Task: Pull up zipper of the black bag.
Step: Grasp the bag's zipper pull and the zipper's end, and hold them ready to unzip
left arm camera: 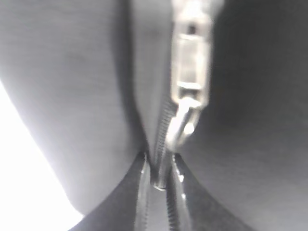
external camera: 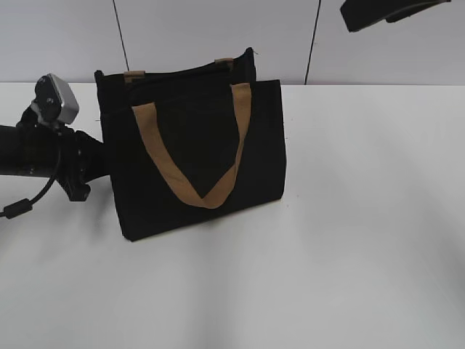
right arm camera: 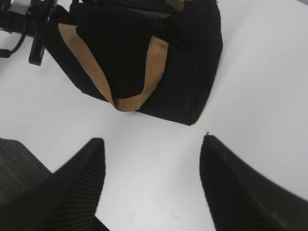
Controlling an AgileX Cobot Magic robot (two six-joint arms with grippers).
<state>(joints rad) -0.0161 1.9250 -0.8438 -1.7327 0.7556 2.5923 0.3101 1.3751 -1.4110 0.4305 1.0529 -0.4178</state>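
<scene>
"Left wrist view: pressed close to the zipper [left arm camera: 162, 139], badly blurred. Silver pull tab [left arm camera: 185, 120] hanging from the slider [left arm camera: 192, 62], the zipper's fabric end running down between two dark fingers."

"So left gripper [left arm camera: 161, 192] pinched on the pull tab?"

"Looks not, narrowed to a slit around the zipper's fabric end. Hard to swear to through the blur. Seen from outside, the left arm [external camera: 43, 156], butted against the left end of the black bag [external camera: 196, 160], fingers hidden."

"And the bag?"

"Upright on the white table [external camera: 363, 254], left of centre, tan handle [external camera: 192, 189] drooping down its front."

"Right gripper [right arm camera: 151, 142]?"

"Spread wide, empty, hanging over bare table near the bag's front, touching nothing."

"Advice for the pull, then?"

"Draw straight along the zip line, never sideways, or risk jamming the teeth. Go slowly, since soft fabric probably drags along with the tab. Better to brace the far end with the free gripper first. Watch for the tab slipping out."
</scene>
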